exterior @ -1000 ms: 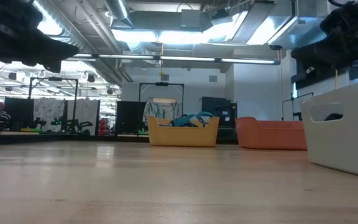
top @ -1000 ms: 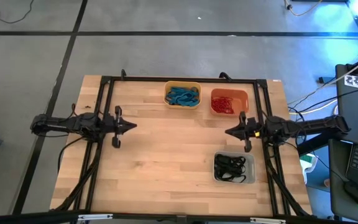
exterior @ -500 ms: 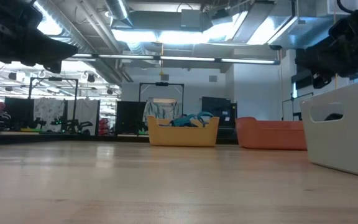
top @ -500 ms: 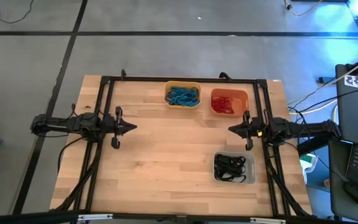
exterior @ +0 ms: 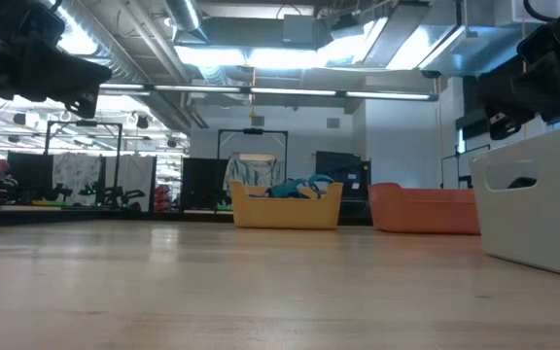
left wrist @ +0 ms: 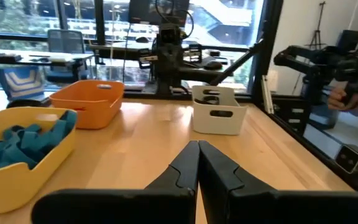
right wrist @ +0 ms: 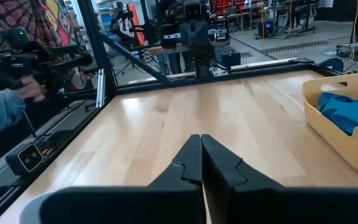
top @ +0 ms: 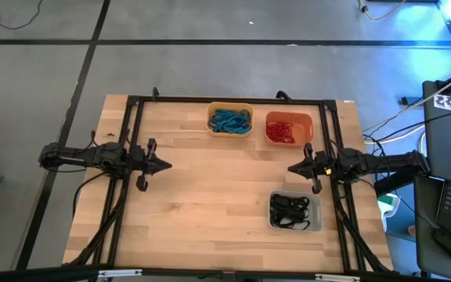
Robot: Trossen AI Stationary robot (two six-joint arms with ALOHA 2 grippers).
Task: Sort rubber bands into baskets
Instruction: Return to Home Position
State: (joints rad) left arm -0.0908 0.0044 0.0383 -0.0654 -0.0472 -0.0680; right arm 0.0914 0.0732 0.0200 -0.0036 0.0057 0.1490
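While right claw (top: 290,167) hovers pinched, grey basket (top: 295,228) near, left claw (top: 168,165) opposite

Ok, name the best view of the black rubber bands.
High view: it looks straight down on the black rubber bands in the grey basket. Low view shows mostly the basket's wall; left wrist, a dark glimpse; right wrist, none.

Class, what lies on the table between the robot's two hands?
Nothing: the high view shows only bare table between the left hand and the right hand.
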